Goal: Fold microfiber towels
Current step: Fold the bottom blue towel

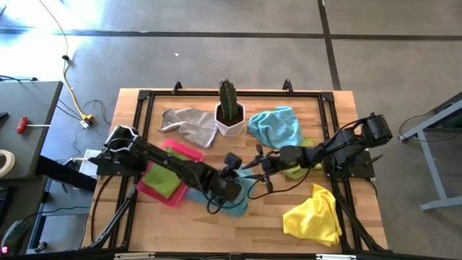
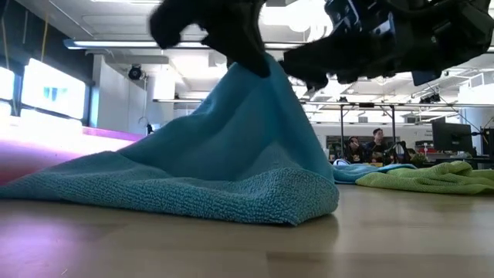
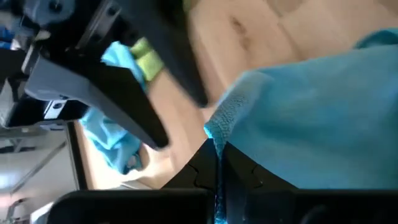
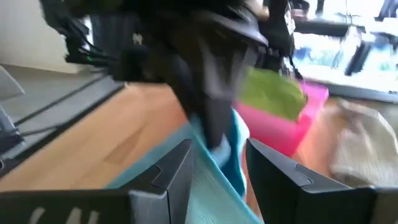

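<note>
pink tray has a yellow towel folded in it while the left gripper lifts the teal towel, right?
Not quite. The high view shows the towel in the pink tray is a green towel; the yellow towel lies crumpled on the table near the right arm. The left gripper does pinch the teal towel up.

I see the light wooden surface (image 1: 216, 224) in its black frame carrying a grey cloth (image 1: 189, 124), a white potted cactus (image 1: 230, 114), a light blue towel (image 1: 276, 126), a lime green towel (image 1: 299, 170), a crumpled yellow towel (image 1: 315, 215), a rigid pink tray (image 1: 189, 153) and a teal towel (image 1: 238, 204).
</note>
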Robot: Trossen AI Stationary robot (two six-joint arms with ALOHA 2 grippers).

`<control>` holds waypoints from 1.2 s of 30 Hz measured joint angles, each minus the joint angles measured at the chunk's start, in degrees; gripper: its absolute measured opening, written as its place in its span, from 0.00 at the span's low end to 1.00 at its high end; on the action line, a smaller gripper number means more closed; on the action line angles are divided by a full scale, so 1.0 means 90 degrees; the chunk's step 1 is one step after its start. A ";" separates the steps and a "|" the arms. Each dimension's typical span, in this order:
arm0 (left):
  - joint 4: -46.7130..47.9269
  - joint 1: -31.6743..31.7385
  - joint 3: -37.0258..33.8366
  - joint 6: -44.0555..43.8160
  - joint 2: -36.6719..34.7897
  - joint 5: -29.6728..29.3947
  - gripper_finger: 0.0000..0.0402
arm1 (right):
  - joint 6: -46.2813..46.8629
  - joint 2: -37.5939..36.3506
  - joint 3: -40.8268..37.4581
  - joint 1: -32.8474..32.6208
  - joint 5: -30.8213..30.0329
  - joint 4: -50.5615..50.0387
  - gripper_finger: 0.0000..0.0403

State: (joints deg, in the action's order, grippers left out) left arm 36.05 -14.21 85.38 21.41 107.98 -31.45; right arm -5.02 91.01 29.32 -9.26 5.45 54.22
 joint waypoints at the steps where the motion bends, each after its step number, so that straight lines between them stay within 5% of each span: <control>1: -0.0077 0.0051 0.0000 0.0039 0.0000 0.0082 0.00 | -0.0091 -0.0008 0.0000 0.0000 0.0085 0.0073 0.35; 9: -0.0323 0.0198 0.0057 0.0092 0.0001 -0.0048 0.00 | -0.0307 -0.0016 0.0002 0.0006 0.0239 -0.0111 0.35; 26: 0.2287 -0.0345 0.1435 -0.1799 -0.0010 -0.1204 0.00 | 0.0729 -0.0008 -0.0002 -0.0141 0.0627 -0.1494 0.35; 36: 0.2147 -0.0615 0.1435 -0.2356 -0.0005 -0.0835 0.00 | 0.1130 -0.0008 -0.0002 -0.0475 -0.0759 -0.0964 0.31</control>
State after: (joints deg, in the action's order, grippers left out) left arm 55.38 -19.74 98.30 0.21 107.94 -38.96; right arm 5.14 90.94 29.30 -13.54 -1.38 45.54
